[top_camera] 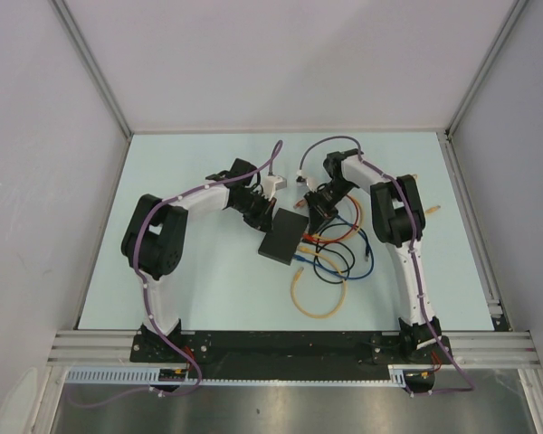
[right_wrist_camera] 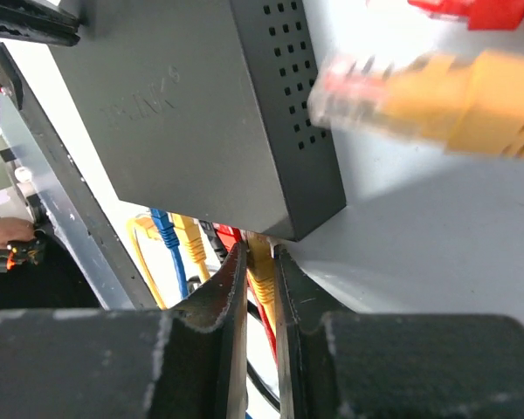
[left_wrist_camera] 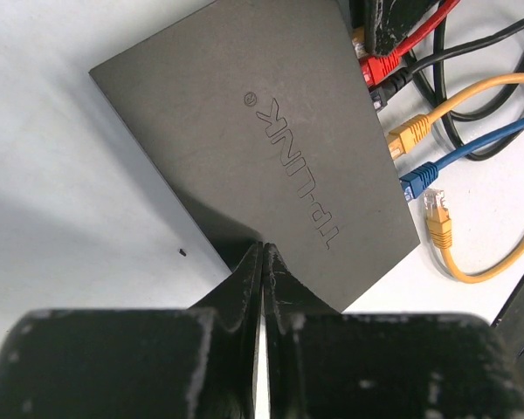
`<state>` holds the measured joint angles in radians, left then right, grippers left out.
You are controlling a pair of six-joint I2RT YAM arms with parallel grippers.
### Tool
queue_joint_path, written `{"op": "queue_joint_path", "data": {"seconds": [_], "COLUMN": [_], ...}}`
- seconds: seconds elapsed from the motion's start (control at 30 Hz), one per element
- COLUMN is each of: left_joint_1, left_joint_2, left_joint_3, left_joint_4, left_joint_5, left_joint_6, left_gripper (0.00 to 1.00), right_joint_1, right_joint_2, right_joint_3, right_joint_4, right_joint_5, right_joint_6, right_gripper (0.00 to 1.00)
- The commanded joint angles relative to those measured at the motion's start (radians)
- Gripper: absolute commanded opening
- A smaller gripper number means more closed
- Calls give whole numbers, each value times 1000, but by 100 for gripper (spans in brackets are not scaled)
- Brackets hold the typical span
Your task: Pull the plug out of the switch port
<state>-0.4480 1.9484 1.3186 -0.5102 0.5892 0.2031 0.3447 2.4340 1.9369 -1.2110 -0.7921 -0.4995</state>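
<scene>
1. Loose cables [top_camera: 330, 262] coil on the table [top_camera: 208, 271], nearest the arm bases.
2. The switch [top_camera: 283, 237] lies flat mid-table, slightly askew.
3. The left gripper [left_wrist_camera: 262, 253], clenched on nothing, rests its tips on the switch's edge.
4. The right gripper [right_wrist_camera: 260, 257] grasps a yellow plug [right_wrist_camera: 260, 284] at the switch's port side.
</scene>
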Motion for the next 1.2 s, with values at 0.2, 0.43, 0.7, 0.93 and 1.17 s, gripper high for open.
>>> {"op": "queue_joint_path", "data": {"seconds": [0.2,0.43,0.7,0.93,1.17], "left_joint_1": [-8,-8,-8,-8,-8], "left_joint_2": [35,30,53,72,83], "left_joint_3": [-13,-13,4,24,33], "left_joint_4": [-31,-30,-34,-33,-33], "left_joint_5": [-80,-81,-83,-83,-88], "left_joint_6": [47,47,48,45,45], "left_gripper": [5,4,5,5,5], "right_joint_1": [5,-18,-130,-289,-308], "right_joint_2": [31,7,-173,-222,-182], "right_joint_3": [10,184,154,21,-13], "right_joint_4": [61,-60,36,130,126], "right_joint_5": [157,125,161,389,415], "right_joint_6": [-51,-79,48,130,118], "right_gripper": [0,33,48,47,44]}}
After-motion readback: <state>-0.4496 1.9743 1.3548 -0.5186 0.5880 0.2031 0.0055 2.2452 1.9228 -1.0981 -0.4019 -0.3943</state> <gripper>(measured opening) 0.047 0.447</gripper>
